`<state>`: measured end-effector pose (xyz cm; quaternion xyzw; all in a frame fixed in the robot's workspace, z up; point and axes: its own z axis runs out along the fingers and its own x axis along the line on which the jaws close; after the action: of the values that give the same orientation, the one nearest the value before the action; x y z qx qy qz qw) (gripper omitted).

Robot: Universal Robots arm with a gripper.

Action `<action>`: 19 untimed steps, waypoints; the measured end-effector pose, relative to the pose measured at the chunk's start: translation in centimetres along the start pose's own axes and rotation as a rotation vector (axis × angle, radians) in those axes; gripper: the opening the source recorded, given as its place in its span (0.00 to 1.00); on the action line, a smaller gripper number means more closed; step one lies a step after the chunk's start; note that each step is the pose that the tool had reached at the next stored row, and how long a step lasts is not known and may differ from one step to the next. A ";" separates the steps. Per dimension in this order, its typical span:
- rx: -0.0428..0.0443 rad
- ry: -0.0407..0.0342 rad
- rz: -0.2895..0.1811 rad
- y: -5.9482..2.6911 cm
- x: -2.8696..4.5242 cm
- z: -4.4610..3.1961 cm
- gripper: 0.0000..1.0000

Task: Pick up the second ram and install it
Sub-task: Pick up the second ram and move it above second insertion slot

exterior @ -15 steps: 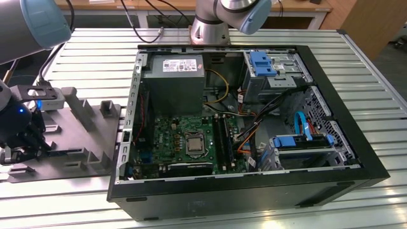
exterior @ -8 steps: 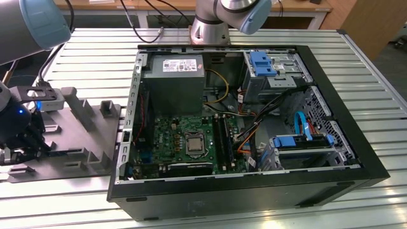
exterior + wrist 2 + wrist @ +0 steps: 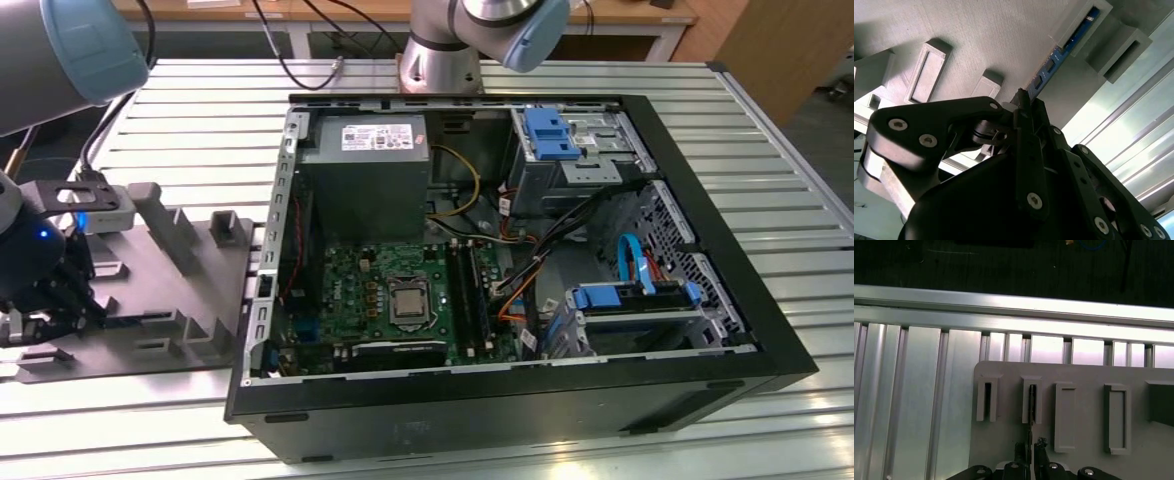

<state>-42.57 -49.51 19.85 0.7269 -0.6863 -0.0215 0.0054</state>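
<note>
grey plastic holder (image 3: 174, 290) lies on the slatted metal table (image 3: 747, 130) at the exterior view's left, and the gripper (image 3: 51, 305) hangs over its near end. in both wrist views the ram stick (image 3: 1066, 47) stands on edge in one of the holder's narrow slots, blue with dark chips. the black fingers (image 3: 1026, 130) are drawn in against the end of it, one on each flat face, so the tool looks closed on the stick with next to no gap. the stick is not yet out of its slot. as i judge it, the pick-up goes well if the pinch sits square on the board's faces and the pull runs straight along the slot. any tilt would likely wedge the thin board against the slot walls or twist it in the pads. moving right, the open computer case (image 3: 534, 420) lies on its side beside the holder, with the green motherboard (image 3: 360, 290) on its floor and the long black memory slots (image 3: 467, 290) well apart from the gripper. the power supply (image 3: 363, 200) carries a pale label (image 3: 380, 137), but its print is too small to read. farther right sit bright blue drive clips (image 3: 550, 130). no writing can be made out on the stick or the holder.
</note>
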 end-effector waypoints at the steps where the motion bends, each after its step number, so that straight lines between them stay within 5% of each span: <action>1: 0.0000 -0.0001 0.000 0.00 0.00 0.00 0.20; 3: 0.0000 -0.0001 0.000 0.00 0.00 0.00 0.13; 19: 0.0000 -0.0010 0.000 0.00 0.00 -0.01 0.12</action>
<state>-42.58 -49.51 19.86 0.7269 -0.6863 -0.0219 0.0050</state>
